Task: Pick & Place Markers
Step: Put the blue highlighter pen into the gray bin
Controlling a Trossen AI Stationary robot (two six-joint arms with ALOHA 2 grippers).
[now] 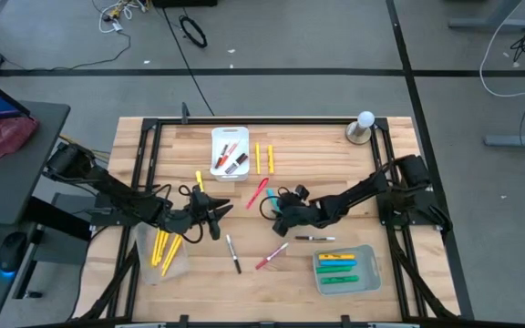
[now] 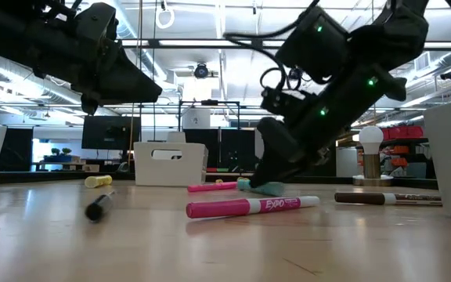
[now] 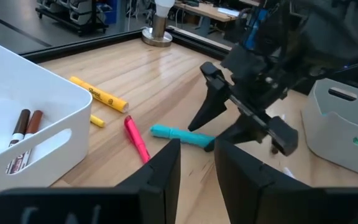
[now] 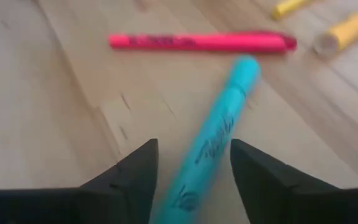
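Note:
A light blue marker (image 4: 219, 127) lies flat on the wooden table, beside a pink marker (image 4: 197, 42). My right gripper (image 4: 194, 149) is open and low over it, one finger on each side of the marker's near end. No touch shows plainly. The left wrist view shows the same light blue marker (image 3: 176, 134) with the right gripper's fingers spread over one end. My left gripper (image 3: 197, 149) is open and holds nothing. It hovers just left of the right gripper (image 1: 274, 208), above the table's middle (image 1: 215, 214).
A white tray (image 1: 229, 153) at the far side holds dark and red markers. A clear tray (image 1: 162, 251) at near left holds yellow ones, and a grey tray (image 1: 346, 269) at near right holds yellow and green ones. Loose markers lie around, such as a pink one (image 2: 249, 206). A bulb (image 1: 364, 123) stands at far right.

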